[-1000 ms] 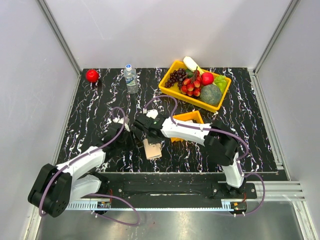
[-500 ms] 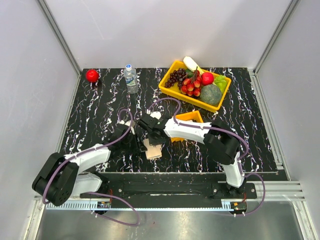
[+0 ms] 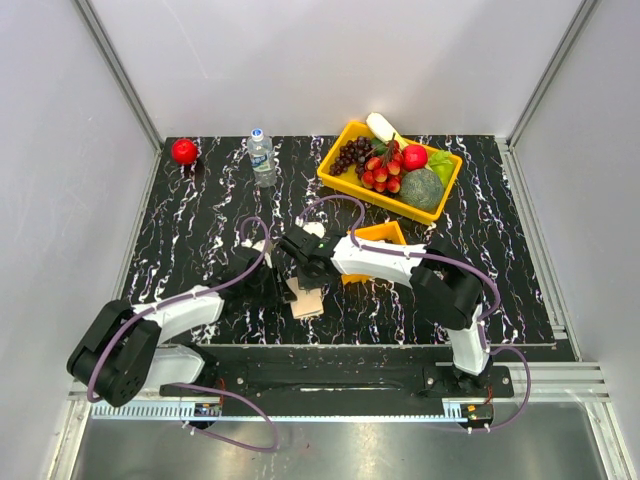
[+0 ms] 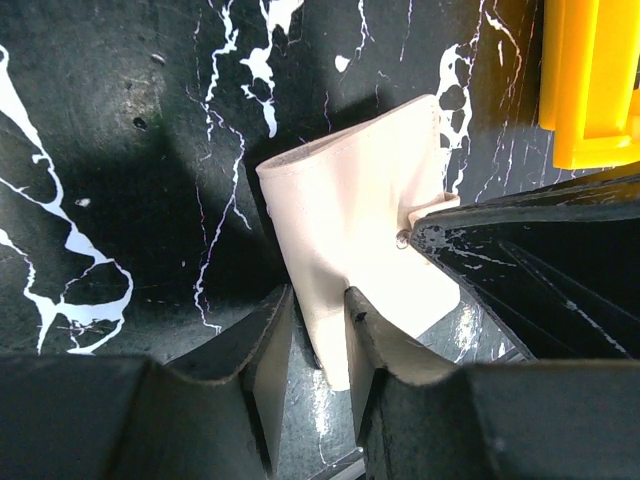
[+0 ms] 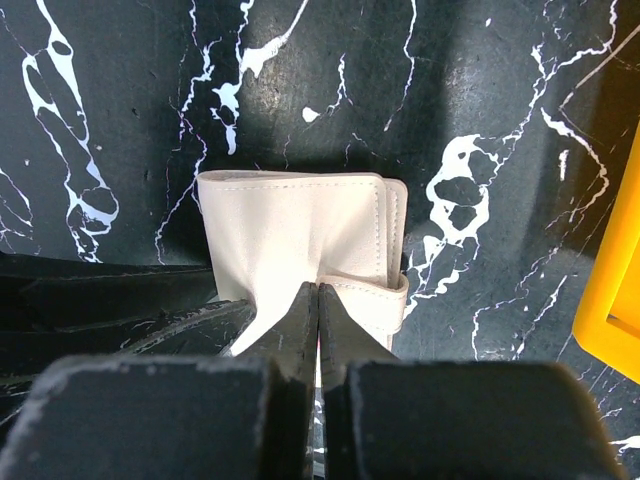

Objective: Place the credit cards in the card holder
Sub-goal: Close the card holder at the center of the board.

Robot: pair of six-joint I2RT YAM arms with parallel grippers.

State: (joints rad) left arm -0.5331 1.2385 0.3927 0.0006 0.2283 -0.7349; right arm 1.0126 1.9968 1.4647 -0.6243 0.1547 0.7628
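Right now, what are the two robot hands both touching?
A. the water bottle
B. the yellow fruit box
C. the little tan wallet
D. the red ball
C: each wrist view shows its own fingers on the tan card holder, the left gripper astride one edge and the right gripper pinched shut on it.

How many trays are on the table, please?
2. The big yellow tray with fruit is at the far right of the table. The small orange tray is nearer the middle, partly under the right arm. I see no other.
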